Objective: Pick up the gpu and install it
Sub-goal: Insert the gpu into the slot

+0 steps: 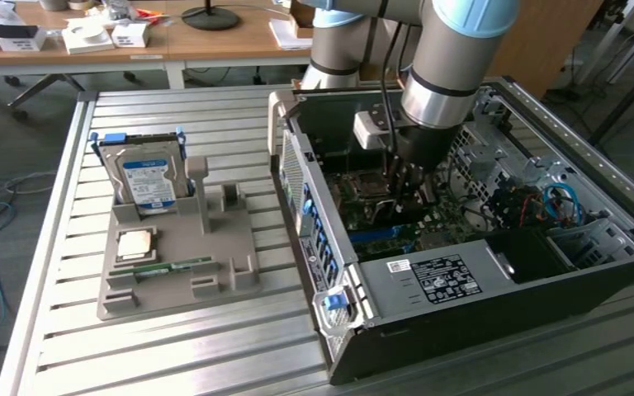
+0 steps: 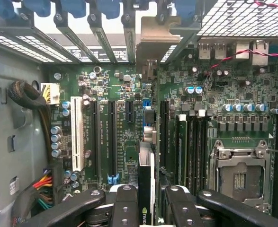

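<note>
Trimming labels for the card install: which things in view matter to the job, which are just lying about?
In the job: claw, shut on the graphics card; motherboard; computer case.
Lying about: hard drive, memory stick, square chip, the grey tray holding them; boxes on the far desk.
</note>
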You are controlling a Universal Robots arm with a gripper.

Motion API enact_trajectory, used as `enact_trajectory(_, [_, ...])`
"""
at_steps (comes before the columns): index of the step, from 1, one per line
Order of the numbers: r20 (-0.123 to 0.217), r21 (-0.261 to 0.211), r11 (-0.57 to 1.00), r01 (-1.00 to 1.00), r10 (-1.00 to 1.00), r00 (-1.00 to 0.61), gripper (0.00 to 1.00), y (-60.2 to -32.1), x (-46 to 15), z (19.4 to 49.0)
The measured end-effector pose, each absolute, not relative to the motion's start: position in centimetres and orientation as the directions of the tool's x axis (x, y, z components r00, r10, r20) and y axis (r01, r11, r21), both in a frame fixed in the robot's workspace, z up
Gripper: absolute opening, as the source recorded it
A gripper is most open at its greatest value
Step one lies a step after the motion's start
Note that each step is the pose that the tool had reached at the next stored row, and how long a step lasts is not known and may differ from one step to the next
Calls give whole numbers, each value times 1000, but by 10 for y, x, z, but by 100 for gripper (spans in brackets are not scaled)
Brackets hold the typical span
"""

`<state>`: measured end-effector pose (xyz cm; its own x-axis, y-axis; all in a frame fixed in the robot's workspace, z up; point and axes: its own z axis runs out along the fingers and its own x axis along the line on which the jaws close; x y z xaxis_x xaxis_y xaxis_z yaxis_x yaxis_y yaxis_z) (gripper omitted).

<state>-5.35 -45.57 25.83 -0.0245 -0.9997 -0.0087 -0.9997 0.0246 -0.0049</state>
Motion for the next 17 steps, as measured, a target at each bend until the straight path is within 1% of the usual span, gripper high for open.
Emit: enact_trajectory(17, [-9, -5, 24, -1000, -1000, -24, 26, -458, -59, 257])
